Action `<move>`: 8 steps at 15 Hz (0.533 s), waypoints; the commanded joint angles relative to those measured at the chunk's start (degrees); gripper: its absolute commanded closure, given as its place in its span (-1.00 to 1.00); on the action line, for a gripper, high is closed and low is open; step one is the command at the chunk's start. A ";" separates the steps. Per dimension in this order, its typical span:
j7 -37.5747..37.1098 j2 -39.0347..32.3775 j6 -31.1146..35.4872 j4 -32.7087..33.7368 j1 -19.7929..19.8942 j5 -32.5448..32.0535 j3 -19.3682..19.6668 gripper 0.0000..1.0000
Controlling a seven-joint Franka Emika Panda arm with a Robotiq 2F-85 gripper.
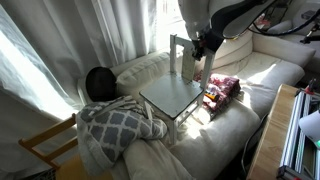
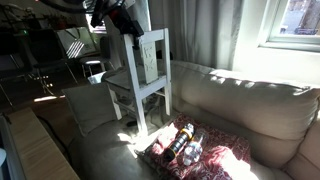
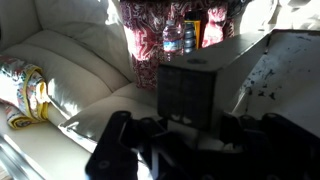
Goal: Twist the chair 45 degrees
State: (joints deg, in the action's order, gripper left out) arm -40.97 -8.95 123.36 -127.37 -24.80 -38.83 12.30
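The small pale grey-white chair (image 1: 172, 96) stands on the white sofa in both exterior views, its slatted back upright (image 2: 148, 62). My gripper (image 1: 200, 44) is at the top of the chair back, also seen in an exterior view (image 2: 126, 24). In the wrist view the dark fingers (image 3: 188, 128) sit on either side of the back's top rail (image 3: 186, 92) and look closed on it. The speckled seat (image 3: 285, 65) lies to the right below.
A red patterned cloth with bottles (image 1: 222, 90) (image 2: 190, 150) (image 3: 170, 25) lies beside the chair. A black cushion (image 1: 98, 82) and plaid blanket (image 1: 115, 125) are on the sofa. A yellowish wooden chair (image 1: 45, 150) stands off the sofa. A patterned cushion (image 3: 20, 90) is nearby.
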 commanded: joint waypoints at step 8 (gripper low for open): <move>-8.03 -3.71 3.11 3.00 10.65 -7.98 -9.03 0.95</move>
State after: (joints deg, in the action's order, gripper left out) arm -44.71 -13.33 126.86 -126.74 -15.68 -41.91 4.89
